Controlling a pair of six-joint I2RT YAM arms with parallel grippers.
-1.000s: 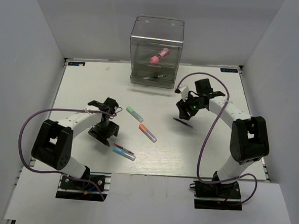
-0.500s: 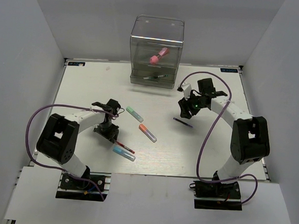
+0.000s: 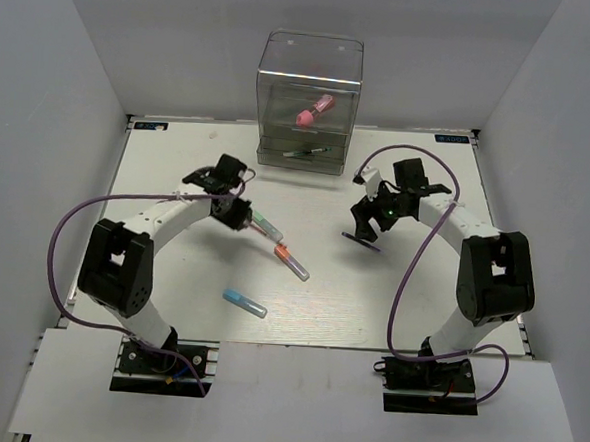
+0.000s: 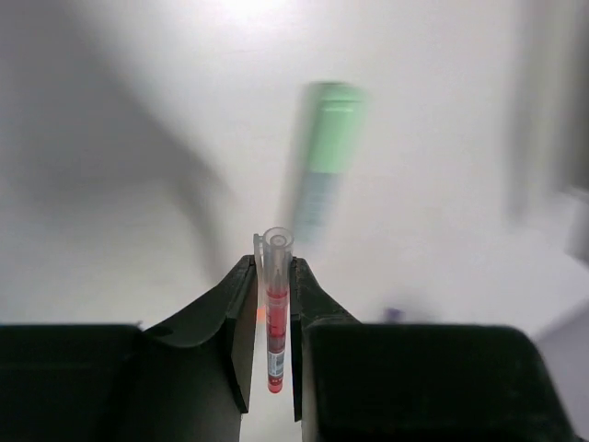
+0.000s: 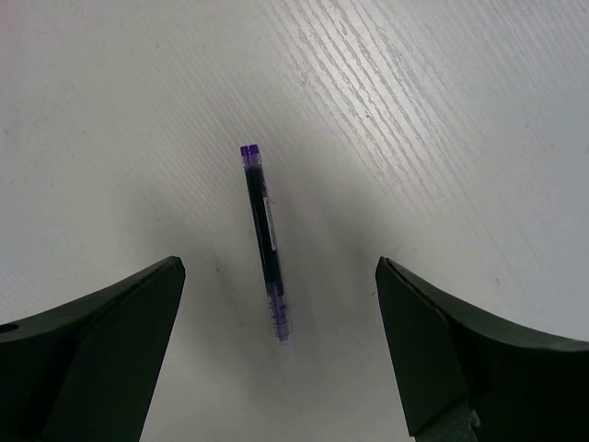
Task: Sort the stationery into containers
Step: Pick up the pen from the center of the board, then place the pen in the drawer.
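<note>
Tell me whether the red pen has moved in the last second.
Yes: the red pen went from beside the blue marker toward the box, clamped in the left gripper.

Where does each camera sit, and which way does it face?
Top external: above, behind the arms, facing down on table and clear box; both arms show.
Left wrist: faces the table past the left gripper, shut on a red pen.
Right wrist: faces down at a purple pen; open right gripper frames it.
Shared: top and right wrist both show the purple pen.
</note>
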